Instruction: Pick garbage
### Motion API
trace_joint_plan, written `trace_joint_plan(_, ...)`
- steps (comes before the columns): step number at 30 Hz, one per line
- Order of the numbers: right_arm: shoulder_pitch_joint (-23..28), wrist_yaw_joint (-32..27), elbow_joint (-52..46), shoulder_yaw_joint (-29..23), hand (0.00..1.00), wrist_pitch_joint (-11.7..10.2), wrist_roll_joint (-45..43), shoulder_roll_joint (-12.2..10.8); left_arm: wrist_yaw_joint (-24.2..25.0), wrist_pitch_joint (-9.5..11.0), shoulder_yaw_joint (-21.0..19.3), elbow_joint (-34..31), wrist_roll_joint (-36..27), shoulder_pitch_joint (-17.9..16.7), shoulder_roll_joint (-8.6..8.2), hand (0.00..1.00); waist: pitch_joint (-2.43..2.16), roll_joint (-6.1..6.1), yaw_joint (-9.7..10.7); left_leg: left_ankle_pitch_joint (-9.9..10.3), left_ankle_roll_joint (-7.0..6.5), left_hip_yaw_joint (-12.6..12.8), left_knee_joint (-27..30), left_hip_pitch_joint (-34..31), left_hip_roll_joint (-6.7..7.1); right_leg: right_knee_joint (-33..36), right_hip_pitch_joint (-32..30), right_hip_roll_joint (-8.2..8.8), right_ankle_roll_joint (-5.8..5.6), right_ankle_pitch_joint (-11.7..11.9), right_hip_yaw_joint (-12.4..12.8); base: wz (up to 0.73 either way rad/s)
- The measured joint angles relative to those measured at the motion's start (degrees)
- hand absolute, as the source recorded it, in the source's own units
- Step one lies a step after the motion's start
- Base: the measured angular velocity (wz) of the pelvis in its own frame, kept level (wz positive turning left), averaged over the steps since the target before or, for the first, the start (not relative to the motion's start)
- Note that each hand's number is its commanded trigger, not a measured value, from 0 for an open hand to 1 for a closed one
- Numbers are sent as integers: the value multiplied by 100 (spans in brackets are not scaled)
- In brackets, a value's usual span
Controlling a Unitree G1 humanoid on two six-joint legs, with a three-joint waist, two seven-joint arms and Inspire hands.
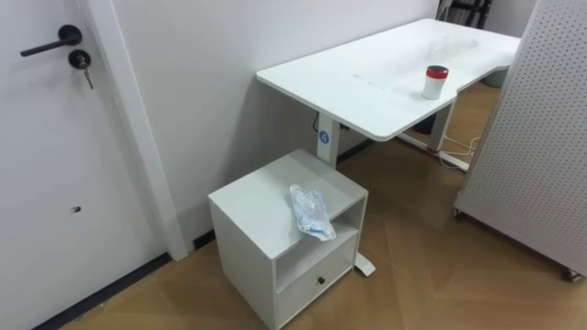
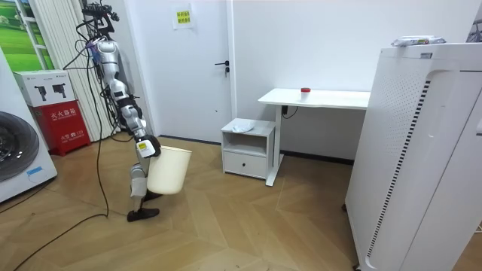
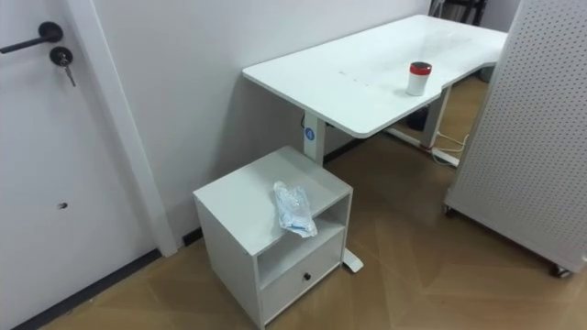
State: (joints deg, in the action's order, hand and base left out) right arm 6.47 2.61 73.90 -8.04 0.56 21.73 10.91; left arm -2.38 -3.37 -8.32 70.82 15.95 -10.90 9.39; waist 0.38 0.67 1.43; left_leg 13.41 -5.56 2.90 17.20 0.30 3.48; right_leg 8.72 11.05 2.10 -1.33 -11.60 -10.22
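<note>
A crumpled clear plastic bag with blue print (image 1: 312,213) lies on the top of a small white cabinet (image 1: 260,200), near its front right edge. The same bag (image 3: 294,209) hangs slightly over the cabinet's open shelf. In the room view I stand on the wooden floor a couple of steps from the cabinet (image 2: 248,147), on the room view's left. My right hand (image 2: 144,147) hangs low at my side, curled on the rim of a cream waste bin (image 2: 169,170).
A white desk (image 1: 367,73) stands behind the cabinet, carrying a white can with a red lid (image 1: 436,82). A door (image 1: 55,137) is at the left, a perforated white panel on wheels (image 1: 537,137) at the right. A red box (image 2: 64,113) stands behind me.
</note>
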Motion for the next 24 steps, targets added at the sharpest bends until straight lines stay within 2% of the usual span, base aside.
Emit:
trace_joint_plan(7,47,7,38,-4,100,-47,4,-7,-96,20,-44,7,54,-160,0,0,0,1,18,1,0,-65,-5,1,9,13,16,4,0,0,-106,5)
trace_joint_plan(14,46,5,28,60,100,-44,4,-14,-92,-2,-61,-5,200,-124,3,0,-12,44,-33,42,34,-69,82,-34,-42,36,-23,-33,18,-16,-94,0)
trace_joint_plan(18,24,98,20,58,100,-47,-77,-12,-46,-14,-111,24,239,31,43,0,15,92,-30,331,105,-73,801,-400,-142,450,-218,-81,142,-393,-148,2)
trace_joint_plan(19,20,129,33,61,100,-45,-73,-9,-30,-20,-100,17,239,31,43,0,28,72,-41,421,137,-67,947,-447,-196,598,-247,-116,179,-482,-146,0)
trace_joint_plan(20,16,134,35,61,100,-44,-74,-9,-27,-28,-99,17,238,25,42,0,23,86,-39,453,152,-59,1001,-453,-215,660,-267,-119,183,-540,-145,-6)
trace_joint_plan(22,-20,158,27,60,100,-41,-77,-3,15,-53,-99,8,244,-17,40,0,24,116,-25,529,221,50,1208,-506,-311,883,-343,-121,265,-761,-62,-7)
trace_joint_plan(24,0,177,-16,59,100,-48,-74,-1,18,-60,-99,9,257,-80,38,0,13,107,-19,513,265,222,1335,-578,-404,932,-405,-162,325,-808,-18,3)
